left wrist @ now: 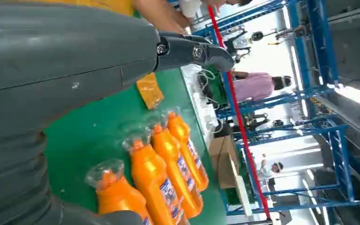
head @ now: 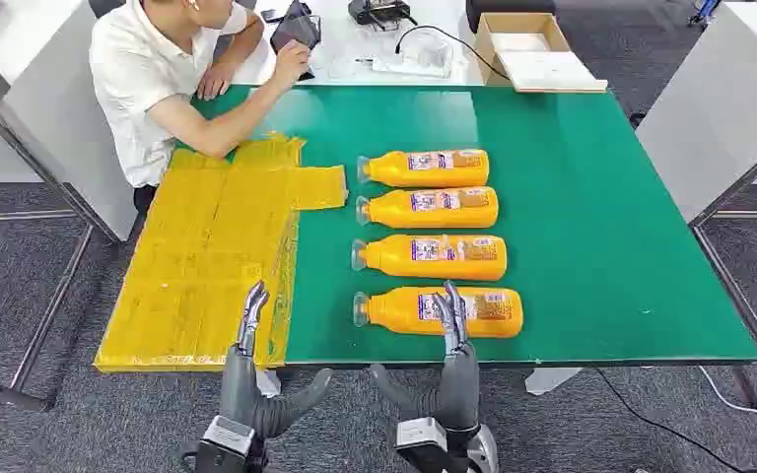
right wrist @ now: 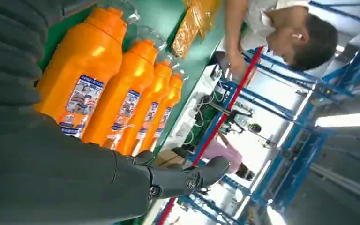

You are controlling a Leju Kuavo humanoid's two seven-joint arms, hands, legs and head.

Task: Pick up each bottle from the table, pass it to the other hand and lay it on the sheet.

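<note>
My right hand [head: 450,313] hovers spread over the nearest orange plastic bottle [head: 439,311]; my left hand [head: 250,315] is open too. Full, heavy, smooth: I'd grip mid-body.

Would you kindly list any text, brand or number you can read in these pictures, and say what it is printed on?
No text can be read.
Labels on the four orange bottles: printed in blue, white and red, too small and blurred to read, even in the right wrist view.
Cardboard box: no legible marking.

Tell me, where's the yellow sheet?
In the head view the yellow sheet lies on the green table's left side, beside the four orange bottles, under the left hand.
</note>
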